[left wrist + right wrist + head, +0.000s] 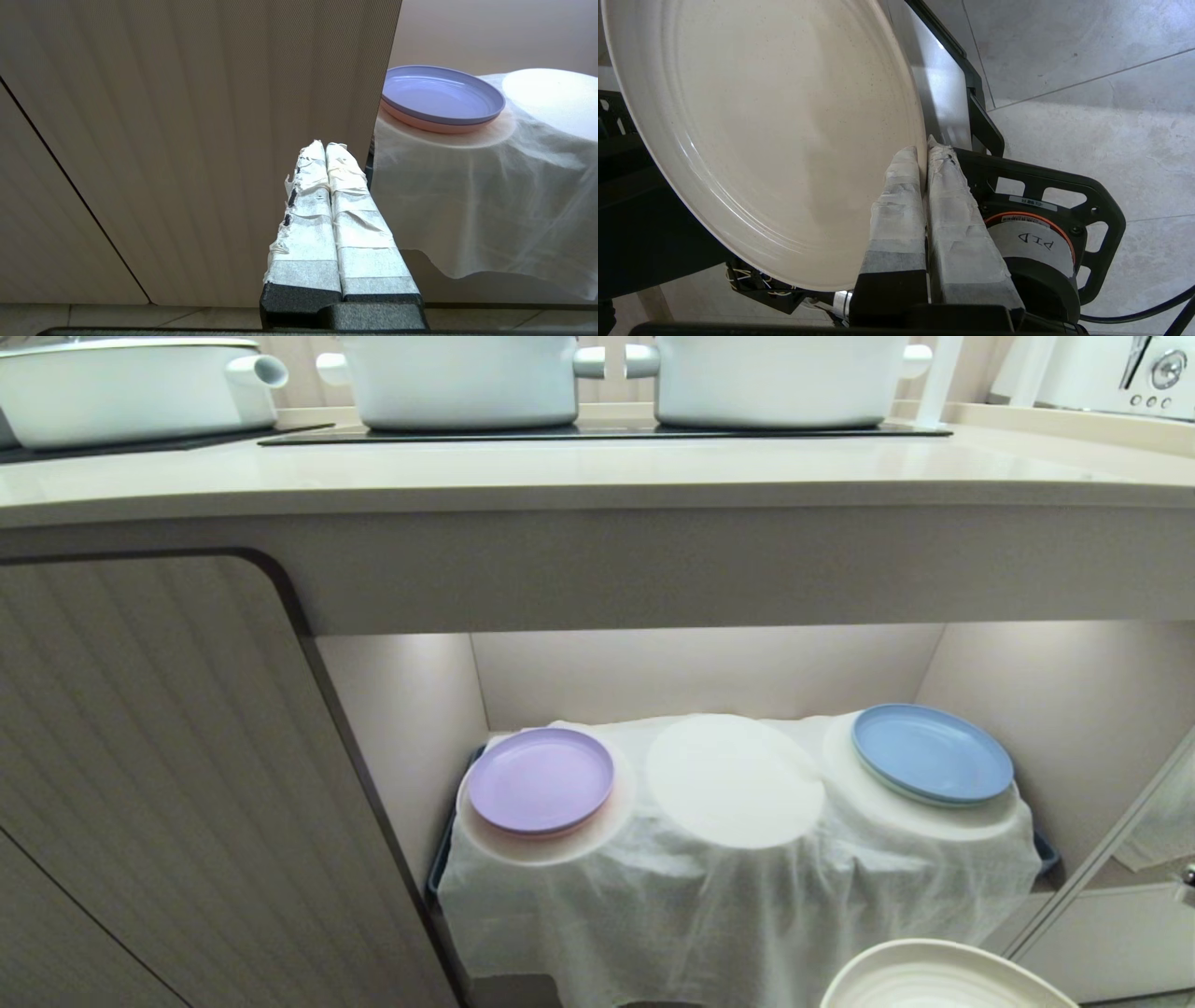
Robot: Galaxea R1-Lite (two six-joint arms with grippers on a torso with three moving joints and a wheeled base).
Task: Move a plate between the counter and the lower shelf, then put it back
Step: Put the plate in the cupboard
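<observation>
Tiled floor beneath matte ringed plate (pixel 761 140) (tool-pinched (pixel 923 151)).

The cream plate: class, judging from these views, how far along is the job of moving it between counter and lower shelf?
Done: the cream plate is lifted, pinched at its rim by the right gripper.
In hand: it hangs low before the lower shelf, whose middle pad is bare.
Left: setting it down; which leg this is cannot be told.
The left gripper is parked, shut.

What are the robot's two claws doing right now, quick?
Left gripper: closed, holding nothing, beside the ribbed cabinet door.
Right gripper: closed on the rim of the cream plate, down low in front of the shelf.
</observation>
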